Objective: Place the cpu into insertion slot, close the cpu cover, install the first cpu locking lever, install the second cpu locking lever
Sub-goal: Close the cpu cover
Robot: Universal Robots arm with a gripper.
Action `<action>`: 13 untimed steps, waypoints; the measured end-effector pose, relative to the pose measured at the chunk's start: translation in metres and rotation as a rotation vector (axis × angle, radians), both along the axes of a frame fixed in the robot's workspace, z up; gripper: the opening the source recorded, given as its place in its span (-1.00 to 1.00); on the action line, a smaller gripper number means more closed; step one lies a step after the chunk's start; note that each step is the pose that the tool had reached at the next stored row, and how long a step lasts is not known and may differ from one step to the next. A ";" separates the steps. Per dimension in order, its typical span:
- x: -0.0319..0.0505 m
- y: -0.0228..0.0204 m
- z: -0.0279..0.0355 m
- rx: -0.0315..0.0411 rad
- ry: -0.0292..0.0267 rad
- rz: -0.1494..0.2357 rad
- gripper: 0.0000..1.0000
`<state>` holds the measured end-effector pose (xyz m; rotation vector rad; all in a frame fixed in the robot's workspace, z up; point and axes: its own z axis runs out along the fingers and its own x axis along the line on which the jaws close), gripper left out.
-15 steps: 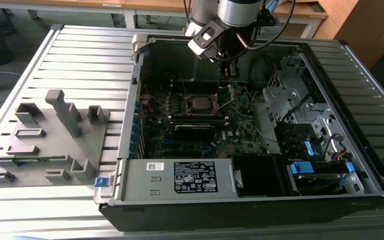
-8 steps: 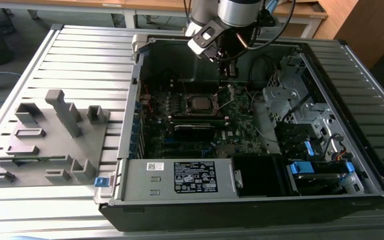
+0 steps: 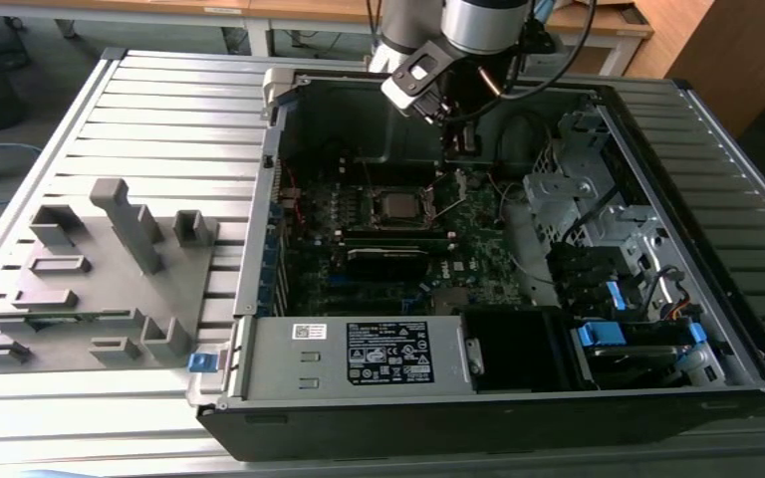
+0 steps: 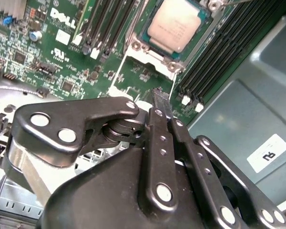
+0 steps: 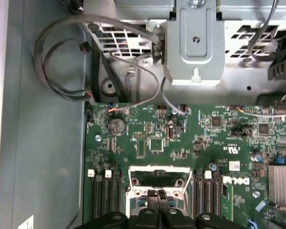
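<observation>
Gripper (image 4: 161, 98) fingers are pressed together and hold nothing. Their tips are above the socket area, short of the free edge of the cpu cover (image 5: 159, 171) and clear of it. The cover stands open, lifted off the insertion slot (image 4: 173, 64). The square cpu (image 4: 176, 26) lies flat in that slot, mid-motherboard (image 5: 152, 138), between two banks of black memory slots (image 4: 229, 52). Grey cables (image 5: 109, 23) loop beyond the board's edge.
</observation>
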<state>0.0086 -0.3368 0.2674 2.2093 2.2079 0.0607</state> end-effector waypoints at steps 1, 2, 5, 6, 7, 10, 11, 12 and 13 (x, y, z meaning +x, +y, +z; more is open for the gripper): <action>0.0018 0.0000 0.0000 0.0000 0.0001 0.000 -0.80; 0.0035 0.0000 -0.0001 0.0000 0.0002 0.000 -0.80; 0.0092 0.0000 -0.0002 0.0001 0.0004 0.000 -0.80; 0.0111 0.0000 -0.0002 0.0002 0.0005 0.000 -0.80; 0.0132 0.0000 -0.0002 0.0002 0.0005 0.000 -0.80; 0.0201 0.0000 -0.0003 0.0001 0.0008 0.000 -0.80; 0.0219 0.0001 -0.0003 0.0001 0.0009 0.000 -0.80; 0.0236 0.0001 -0.0004 0.0000 0.0009 0.000 -0.80; 0.0256 0.0001 -0.0005 0.0001 0.0010 0.000 -0.80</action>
